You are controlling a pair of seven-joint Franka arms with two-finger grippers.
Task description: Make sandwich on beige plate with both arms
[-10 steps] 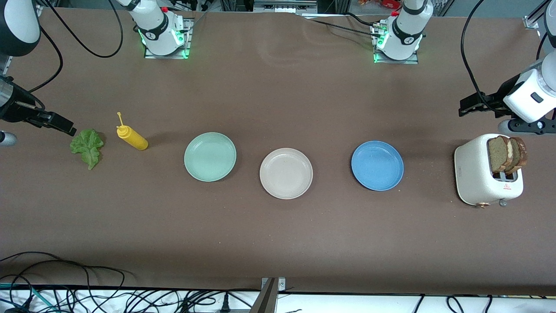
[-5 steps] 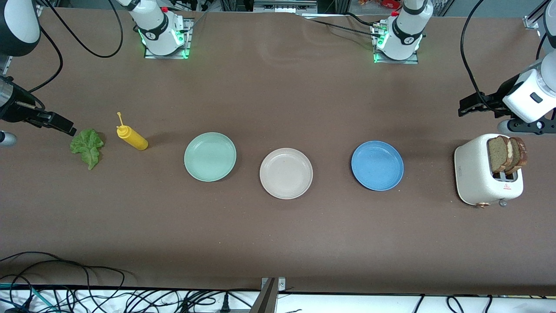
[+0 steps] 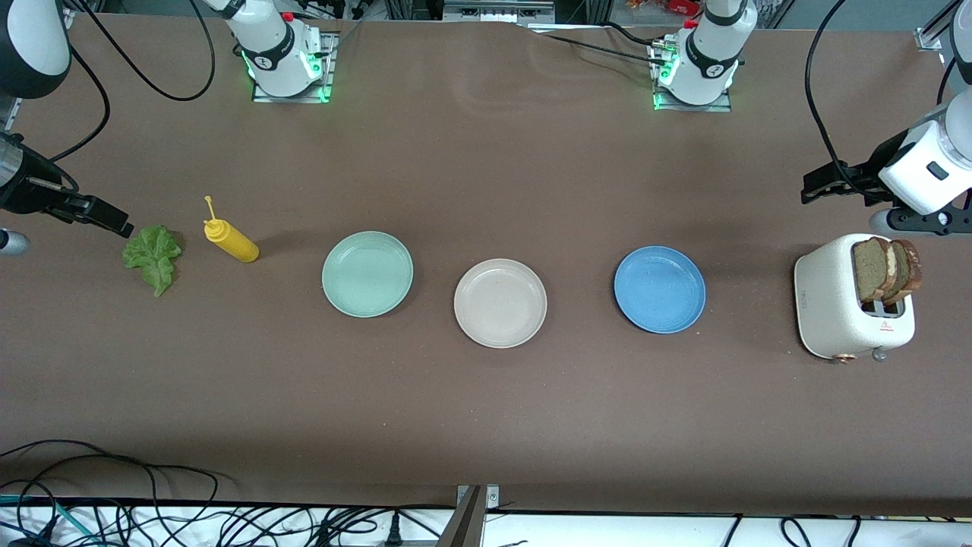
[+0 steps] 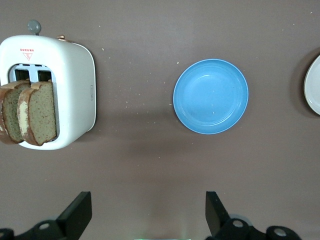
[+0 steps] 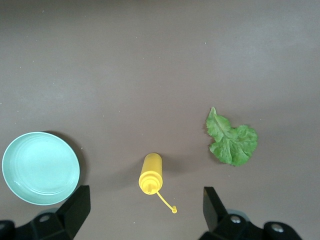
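Note:
The beige plate (image 3: 500,302) lies bare mid-table, between a mint plate and a blue one; its edge (image 4: 314,85) shows in the left wrist view. Two brown bread slices (image 3: 885,268) (image 4: 30,112) stand in a white toaster (image 3: 831,304) (image 4: 72,85) at the left arm's end. A green lettuce leaf (image 3: 154,257) (image 5: 231,141) lies flat at the right arm's end. My left gripper (image 3: 816,186) (image 4: 148,205) hangs open over bare table beside the toaster. My right gripper (image 3: 114,220) (image 5: 145,202) hangs open over the table by the lettuce and a mustard bottle. Neither holds anything.
A yellow mustard bottle (image 3: 231,241) (image 5: 151,172) lies on its side between the lettuce and the mint plate (image 3: 367,273) (image 5: 41,167). The blue plate (image 3: 659,289) (image 4: 210,96) sits between the beige plate and the toaster. Cables run along the table edge nearest the front camera.

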